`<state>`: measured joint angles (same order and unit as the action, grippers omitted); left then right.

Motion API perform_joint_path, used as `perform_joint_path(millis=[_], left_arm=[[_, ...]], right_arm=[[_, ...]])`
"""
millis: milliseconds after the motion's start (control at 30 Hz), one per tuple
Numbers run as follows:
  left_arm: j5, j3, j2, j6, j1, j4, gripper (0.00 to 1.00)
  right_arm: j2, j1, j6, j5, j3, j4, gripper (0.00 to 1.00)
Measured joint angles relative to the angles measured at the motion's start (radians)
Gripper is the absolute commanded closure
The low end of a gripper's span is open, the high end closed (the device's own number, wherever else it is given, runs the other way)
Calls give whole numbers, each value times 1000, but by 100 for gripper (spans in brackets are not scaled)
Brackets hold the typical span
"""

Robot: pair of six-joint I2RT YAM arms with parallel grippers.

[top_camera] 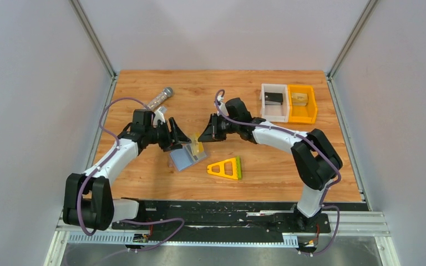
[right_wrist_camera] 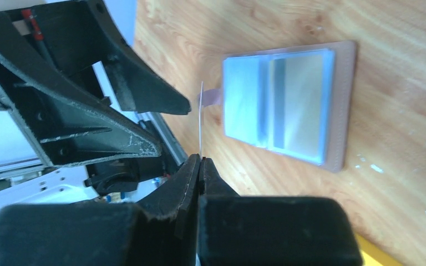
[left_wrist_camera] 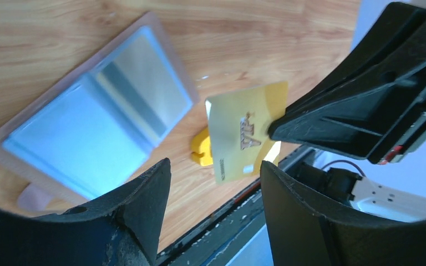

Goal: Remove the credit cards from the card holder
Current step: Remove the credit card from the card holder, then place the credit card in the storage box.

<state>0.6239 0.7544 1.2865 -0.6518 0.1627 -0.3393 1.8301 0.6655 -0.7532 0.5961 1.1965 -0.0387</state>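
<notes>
Grey-blue card holder [top_camera: 186,159]: flat two-panel folder, lying open on wooden table [top_camera: 144,88], 5 o'clock of left gripper [top_camera: 176,136].
Left gripper: jaws wide, empty.
Right gripper [right_wrist_camera: 200,162]: pinching card's edge.
Gold credit card [left_wrist_camera: 244,133]: aloft, clear of holder.
Progress: one card out; others unseen.

Left claw [left_wrist_camera: 215,169] spread wide, facing right claw [right_wrist_camera: 200,160] pinched tight.

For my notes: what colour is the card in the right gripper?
The card is gold; clearest in left wrist view.
</notes>
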Motion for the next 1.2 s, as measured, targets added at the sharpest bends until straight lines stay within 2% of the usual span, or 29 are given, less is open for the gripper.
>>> perform_joint_path(millis=[200, 300, 500, 567, 700, 833, 1000, 1200], left_arm=[[105, -16, -32, -56, 0, 116, 32], [139, -35, -32, -83, 0, 163, 38], [227, -100, -32, -179, 0, 330, 58], [249, -116, -34, -209, 0, 376, 69], [283, -127, -41, -244, -6, 431, 97], [323, -127, -42, -262, -5, 468, 100], [365, -127, -41, -261, -1, 498, 100], [416, -115, -34, -211, 14, 452, 100]], right_arm=[[-97, 1, -117, 44, -110, 179, 100], [-125, 1, -166, 66, -154, 256, 100], [-138, 1, -210, 90, -190, 322, 99], [-138, 1, -213, 101, -199, 334, 96], [-138, -5, -211, 121, -222, 359, 89], [-142, -10, -178, 138, -235, 340, 78], [-190, -20, -68, 180, -224, 229, 62], [-214, -78, 113, 277, -128, 48, 59]])
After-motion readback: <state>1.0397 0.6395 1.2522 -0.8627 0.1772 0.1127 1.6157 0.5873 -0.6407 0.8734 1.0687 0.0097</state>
